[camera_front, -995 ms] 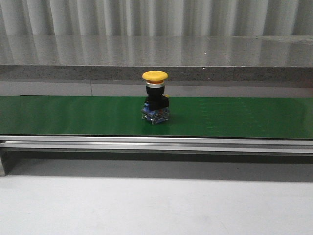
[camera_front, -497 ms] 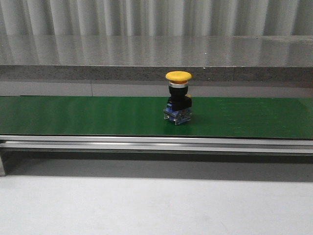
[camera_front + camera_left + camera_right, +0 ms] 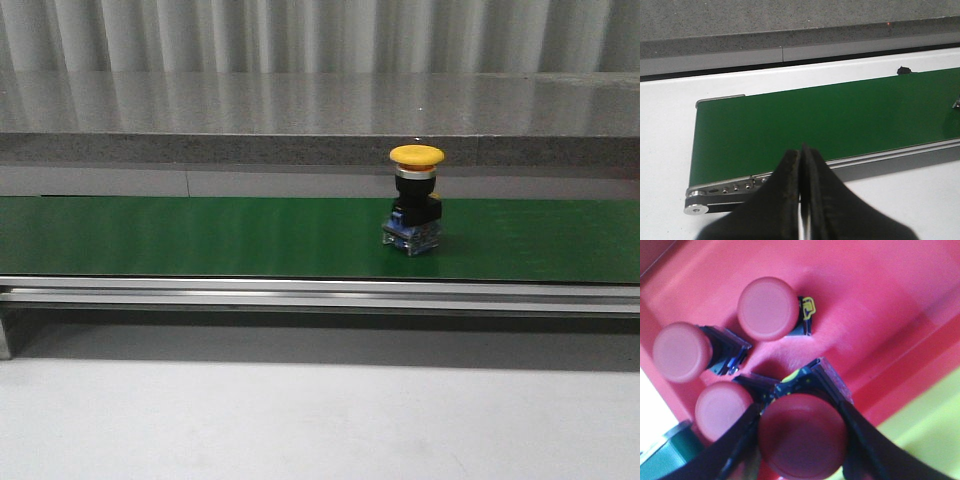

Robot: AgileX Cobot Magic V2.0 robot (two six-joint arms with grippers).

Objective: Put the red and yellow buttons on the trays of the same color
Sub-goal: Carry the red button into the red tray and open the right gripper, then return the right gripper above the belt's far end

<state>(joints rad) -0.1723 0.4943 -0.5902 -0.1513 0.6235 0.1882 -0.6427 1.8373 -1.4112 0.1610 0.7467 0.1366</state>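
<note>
Green belt (image 3: 200,238) below grey ledge (image 3: 300,115); left hand (image 3: 801,200) closed, empty; right hand (image 3: 802,440) apparently clamps red button (image 3: 802,437).

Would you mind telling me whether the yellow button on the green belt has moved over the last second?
Yes. The yellow button has travelled rightward along the green belt, judged against the fixed seam in the ledge behind.

The held red button (image 3: 802,437) is blurred and cut off at the frame's bottom; the yellow tray (image 3: 925,435) runs off lower right.
</note>
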